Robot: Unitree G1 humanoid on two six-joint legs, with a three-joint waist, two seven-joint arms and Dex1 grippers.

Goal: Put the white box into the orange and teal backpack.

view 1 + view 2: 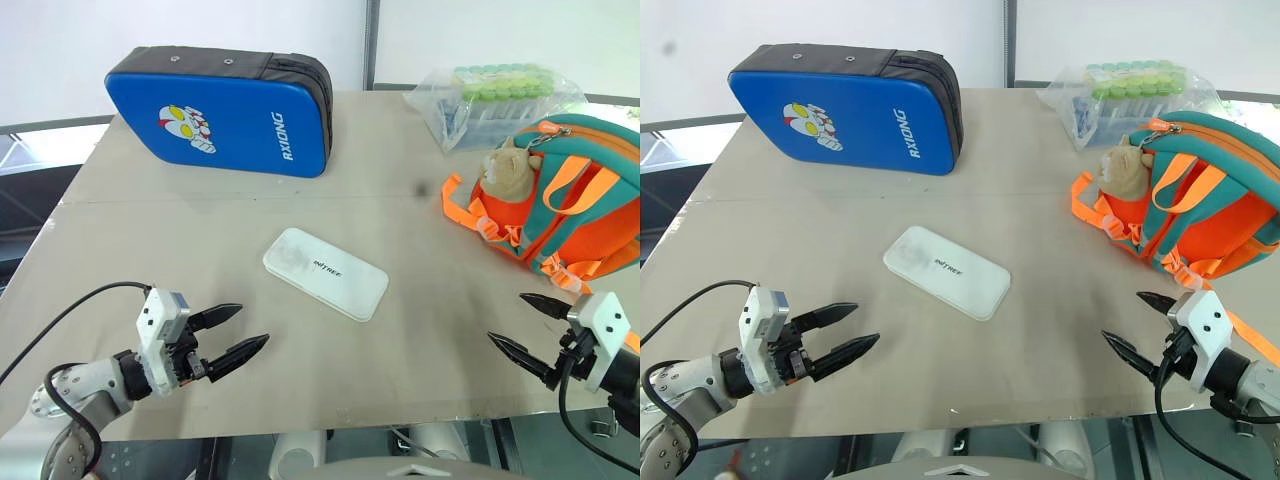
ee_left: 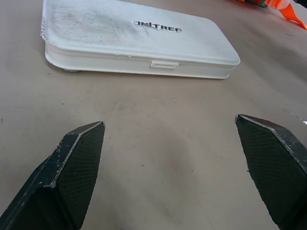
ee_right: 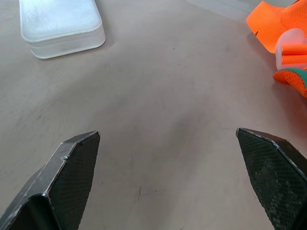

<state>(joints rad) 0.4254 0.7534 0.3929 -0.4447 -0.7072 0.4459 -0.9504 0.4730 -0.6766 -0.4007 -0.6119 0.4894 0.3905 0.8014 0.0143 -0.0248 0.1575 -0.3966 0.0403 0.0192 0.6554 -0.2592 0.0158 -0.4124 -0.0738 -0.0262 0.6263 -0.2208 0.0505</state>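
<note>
Lying flat on the tabletop (image 1: 200,240), the white box (image 1: 325,273) sits ahead of and between both claws, untouched. Left claw (image 1: 243,333) spread wide, empty, pointing at the box's long side. Right claw (image 1: 522,325) spread wide, empty; orange and teal backpack (image 1: 560,195) just beyond it, strap ends near its fingertips.

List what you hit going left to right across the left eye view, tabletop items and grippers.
left gripper → blue padded case → white box → clear bag of tubes → orange and teal backpack → right gripper, which sits below the backpack's left part.
</note>
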